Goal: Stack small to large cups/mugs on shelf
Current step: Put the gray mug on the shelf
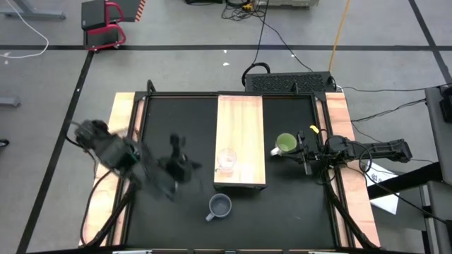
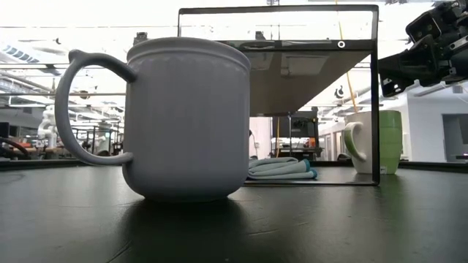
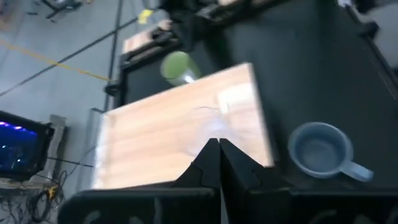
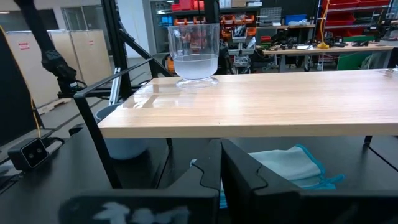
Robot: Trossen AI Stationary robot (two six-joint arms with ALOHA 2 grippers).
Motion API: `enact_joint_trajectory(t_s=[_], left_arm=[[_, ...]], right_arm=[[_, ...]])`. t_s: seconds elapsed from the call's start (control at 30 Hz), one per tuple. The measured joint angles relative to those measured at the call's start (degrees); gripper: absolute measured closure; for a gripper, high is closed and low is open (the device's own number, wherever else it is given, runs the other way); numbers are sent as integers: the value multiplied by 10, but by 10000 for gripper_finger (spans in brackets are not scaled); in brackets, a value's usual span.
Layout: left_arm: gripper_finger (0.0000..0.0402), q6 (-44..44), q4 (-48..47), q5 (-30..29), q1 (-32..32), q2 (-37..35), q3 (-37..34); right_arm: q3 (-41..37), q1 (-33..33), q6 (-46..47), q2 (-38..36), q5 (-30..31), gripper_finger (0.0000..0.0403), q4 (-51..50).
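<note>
Fingers pressed together, empty, the left gripper hovers over the black table beside the shelf; the right gripper, likewise closed, sits just beside the green mug. One clear glass cup stands on the shelf; one blue-grey mug sits below it. No readable writing.

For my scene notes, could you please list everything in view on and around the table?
glass cup: one, clear, on the shelf near its front end
shelf: one, light wood, mid-table
blue-grey mug: one, on the black table just in front of the shelf
green mug: one, lime with a pale handle, on the table right of the shelf
cloth: one, pale with teal edge, under the shelf
left claw: shut, empty, left of the shelf
right claw: shut, beside the green mug
</note>
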Motion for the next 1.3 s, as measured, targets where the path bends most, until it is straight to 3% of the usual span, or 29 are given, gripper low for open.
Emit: enact_joint_trajectory(t_s=[0.13,0.4,0.67,0.83,1.0,1.17,1.3], left_arm=[[401,34,66,5,19,-95,-103],[401,34,254,-4,21,-308,-387],[401,15,394,-3,21,-454,-624],[401,7,507,-1,18,-525,-755],[401,52,703,56,11,-565,-909],[401,98,915,59,3,-589,-1049],[401,110,1026,73,3,-605,-1137]], right_arm=[[0,0,0,0,0,403,0],[0,0,-4,0,0,403,0],[0,0,-4,0,0,403,0],[0,0,-4,0,0,403,0],[0,0,-4,0,0,403,0],[0,0,-2,0,0,403,0],[0,0,0,0,0,403,0]])
